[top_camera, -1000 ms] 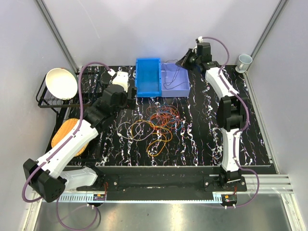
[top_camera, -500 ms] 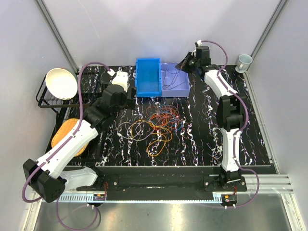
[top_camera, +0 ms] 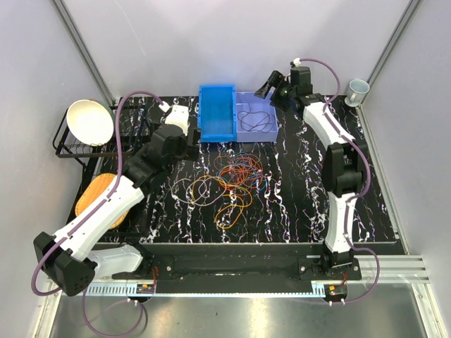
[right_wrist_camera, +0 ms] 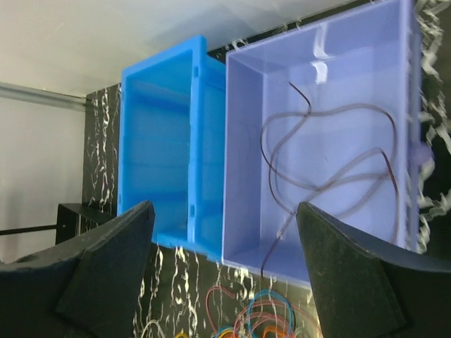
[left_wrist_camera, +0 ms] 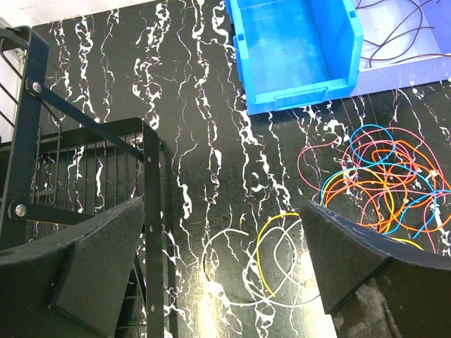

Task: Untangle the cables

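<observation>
**Cable tangle mid-table, one wire in bin**

We see the tangle of thin wire loops [top_camera: 236, 184], mostly orange with red, blue and green, lying on the black marbled tabletop [top_camera: 296, 204]. One dark thin wire [top_camera: 252, 121] lies in the lavender plastic bin [right_wrist_camera: 243, 141], beside the blue plastic bin [top_camera: 216, 113]. Right gripper [top_camera: 272, 87] hangs over the lavender bin, fingers spread, empty. Left gripper [left_wrist_camera: 224, 211] hovers left of the tangle by the black wire rack [left_wrist_camera: 151, 183], fingers spread, empty.

**Thin coloured cables, one lying apart from the tangle**

A knot of cables [top_camera: 238, 171], mostly orange with red, blue and green, lies at the middle of the table [top_camera: 303, 183]. Looser loops [top_camera: 199, 189] spread flat to its left. An orange bunch [top_camera: 232, 215] lies nearer. One dark cable [right_wrist_camera: 328, 162] curls inside the lavender bin [right_wrist_camera: 243, 162].
</observation>
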Robot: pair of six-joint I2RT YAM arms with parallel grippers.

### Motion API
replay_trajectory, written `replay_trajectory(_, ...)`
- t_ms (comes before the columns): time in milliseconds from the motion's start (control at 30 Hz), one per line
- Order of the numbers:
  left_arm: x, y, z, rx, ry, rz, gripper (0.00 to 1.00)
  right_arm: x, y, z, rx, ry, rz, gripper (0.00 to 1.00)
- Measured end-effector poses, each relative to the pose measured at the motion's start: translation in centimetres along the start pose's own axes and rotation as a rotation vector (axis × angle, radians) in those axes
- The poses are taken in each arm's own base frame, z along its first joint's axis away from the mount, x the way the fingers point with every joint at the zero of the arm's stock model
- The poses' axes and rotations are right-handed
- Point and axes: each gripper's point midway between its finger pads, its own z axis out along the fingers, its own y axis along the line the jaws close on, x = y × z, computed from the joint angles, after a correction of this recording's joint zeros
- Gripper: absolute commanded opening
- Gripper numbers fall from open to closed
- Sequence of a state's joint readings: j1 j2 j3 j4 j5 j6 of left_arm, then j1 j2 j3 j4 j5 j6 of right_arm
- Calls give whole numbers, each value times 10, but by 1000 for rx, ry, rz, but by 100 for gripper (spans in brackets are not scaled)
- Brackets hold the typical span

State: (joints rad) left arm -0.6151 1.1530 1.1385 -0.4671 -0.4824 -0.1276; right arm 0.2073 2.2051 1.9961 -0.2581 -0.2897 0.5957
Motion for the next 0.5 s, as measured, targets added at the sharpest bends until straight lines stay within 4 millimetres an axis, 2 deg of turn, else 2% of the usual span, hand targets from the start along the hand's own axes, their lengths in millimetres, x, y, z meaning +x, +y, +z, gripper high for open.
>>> replay_trajectory(200, 2, -5, 0, 6, 5, 14, 99, 1, 13, -67, 49, -39, 2, 87)
replay_trajectory(300, 7, -15, 2, 16, 18, 39, 99, 5, 26, -105, 42, -61, -5, 87)
replay_trajectory(367, 12, -24, 4, 25, 33, 63, 99, 10, 32, -124, 31, -70, -5, 86)
replay_trajectory(500, 24, -37, 8, 38, 63, 106, 99, 42, 30, -158, 24, -26, 1, 85)
